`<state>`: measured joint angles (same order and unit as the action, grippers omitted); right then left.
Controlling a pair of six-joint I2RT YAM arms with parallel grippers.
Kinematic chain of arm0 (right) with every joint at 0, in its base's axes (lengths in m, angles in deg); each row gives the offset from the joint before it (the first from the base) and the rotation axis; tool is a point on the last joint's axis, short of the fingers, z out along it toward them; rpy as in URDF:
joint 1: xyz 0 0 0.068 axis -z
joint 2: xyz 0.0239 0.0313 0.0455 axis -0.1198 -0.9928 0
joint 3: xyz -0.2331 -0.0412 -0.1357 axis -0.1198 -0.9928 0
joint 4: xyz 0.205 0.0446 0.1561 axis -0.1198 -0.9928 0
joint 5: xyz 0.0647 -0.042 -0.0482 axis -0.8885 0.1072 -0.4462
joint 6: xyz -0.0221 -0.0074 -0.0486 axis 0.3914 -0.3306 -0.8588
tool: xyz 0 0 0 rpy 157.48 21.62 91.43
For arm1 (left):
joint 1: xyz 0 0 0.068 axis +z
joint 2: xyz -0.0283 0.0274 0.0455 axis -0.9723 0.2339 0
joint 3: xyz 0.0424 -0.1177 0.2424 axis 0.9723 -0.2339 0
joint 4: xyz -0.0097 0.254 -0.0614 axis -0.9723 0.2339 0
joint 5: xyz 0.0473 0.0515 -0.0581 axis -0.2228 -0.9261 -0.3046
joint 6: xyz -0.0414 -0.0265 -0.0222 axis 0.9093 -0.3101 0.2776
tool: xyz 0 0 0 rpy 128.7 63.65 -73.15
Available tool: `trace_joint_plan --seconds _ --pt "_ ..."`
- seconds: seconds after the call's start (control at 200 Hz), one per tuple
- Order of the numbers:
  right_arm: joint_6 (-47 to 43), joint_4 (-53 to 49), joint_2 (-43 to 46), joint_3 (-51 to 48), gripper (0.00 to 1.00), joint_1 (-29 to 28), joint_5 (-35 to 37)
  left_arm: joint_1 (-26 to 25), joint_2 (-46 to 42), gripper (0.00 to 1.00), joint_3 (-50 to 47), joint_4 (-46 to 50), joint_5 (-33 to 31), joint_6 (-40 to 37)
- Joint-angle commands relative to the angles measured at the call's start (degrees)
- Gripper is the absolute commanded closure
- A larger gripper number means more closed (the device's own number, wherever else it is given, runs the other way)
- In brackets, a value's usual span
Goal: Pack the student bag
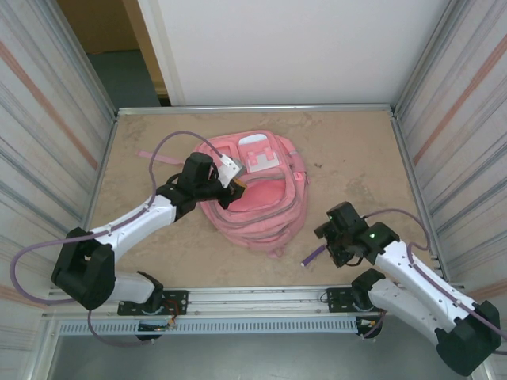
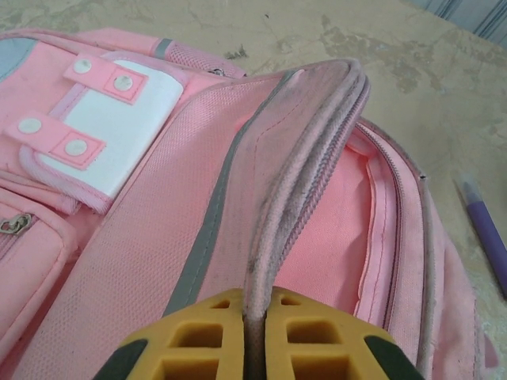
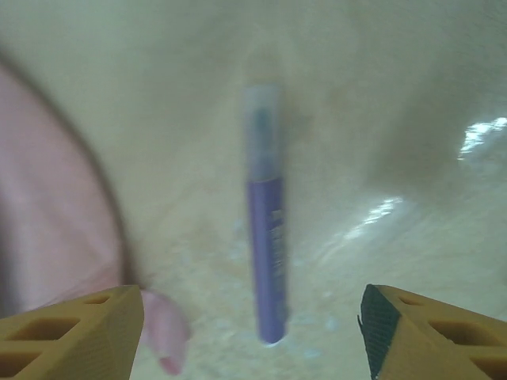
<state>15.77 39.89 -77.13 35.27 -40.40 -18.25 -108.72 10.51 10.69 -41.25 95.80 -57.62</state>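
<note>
The pink student bag (image 1: 265, 214) lies flat mid-table, its white-and-pink patch (image 2: 119, 119) toward the far side. My left gripper (image 1: 238, 187) is shut on the dirty piped edge of the bag's open flap (image 2: 305, 166), which runs between the yellow fingers (image 2: 198, 340) and is lifted, showing the pink lining (image 2: 337, 237). A purple pen (image 1: 314, 255) lies on the table to the right of the bag. My right gripper (image 1: 329, 237) hovers just over the pen (image 3: 268, 237), jaws open on either side of it and not touching it. The wrist view is blurred.
Metal rails frame the beige tabletop (image 1: 356, 158), with corrugated walls on both sides. A pink strap end (image 3: 162, 336) pokes out beside my right gripper's left finger. Bare table lies right of the bag and behind it.
</note>
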Motion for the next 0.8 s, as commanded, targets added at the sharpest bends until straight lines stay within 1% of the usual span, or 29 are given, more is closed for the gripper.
trace_joint_plan --seconds 0.0,0.05,0.08,0.22,0.346,0.406,0.456,0.531,0.576,0.616,0.677,0.752,0.797 --pt "1.30 1.07 -1.96 -2.20 0.34 -0.60 -1.64 -0.14 -2.30 0.99 -0.94 0.34 -0.84 1.42" --pt "0.68 4.51 -3.00 -3.31 0.39 -0.74 -3.02 -0.41 -2.01 0.99 -1.01 -0.33 -0.50 1.96" --pt "0.36 6.67 -3.70 -3.57 0.40 -0.97 -3.70 -0.68 -1.69 0.99 -0.79 -0.31 -0.31 1.83" --pt "-0.52 6.60 -7.29 -1.58 0.38 -2.21 -1.46 -1.47 -0.47 0.99 0.93 2.11 -1.46 0.69" --pt "-1.94 9.66 -9.67 -2.08 0.39 -2.61 -1.45 -1.58 0.15 0.99 1.14 1.21 -0.31 1.17" --pt "-1.91 11.51 -10.23 -3.11 0.43 -2.62 -2.27 -1.67 0.40 0.99 1.49 1.69 -0.40 1.57" --pt "-1.88 12.17 -12.68 -3.63 0.47 -2.86 -2.53 -1.88 0.40 1.00 1.40 1.67 -0.76 1.69" --pt "-1.49 12.60 -13.97 -4.21 0.49 -3.74 -1.26 -2.16 0.82 1.00 1.37 1.65 -1.10 1.63" --pt "-0.87 13.72 -14.73 -4.76 0.52 -4.33 -0.41 -2.20 1.03 1.00 1.59 2.06 -1.19 1.52" --pt "-0.54 14.96 -15.49 -5.28 0.56 -4.53 -0.51 -2.29 1.12 1.00 1.72 2.56 -1.53 1.66" --pt "-0.28 16.04 -16.82 -5.67 0.57 -4.51 -1.16 -2.54 0.99 1.00 1.57 2.65 -1.91 1.92" --pt "-0.20 16.56 -18.08 -5.64 0.63 -5.09 -1.10 -2.65 0.95 1.00 1.54 2.52 -1.74 1.94" --pt "0.28 16.78 -18.50 -5.75 0.70 -5.48 -0.68 -2.81 0.91 1.00 1.84 3.12 -1.75 1.60"
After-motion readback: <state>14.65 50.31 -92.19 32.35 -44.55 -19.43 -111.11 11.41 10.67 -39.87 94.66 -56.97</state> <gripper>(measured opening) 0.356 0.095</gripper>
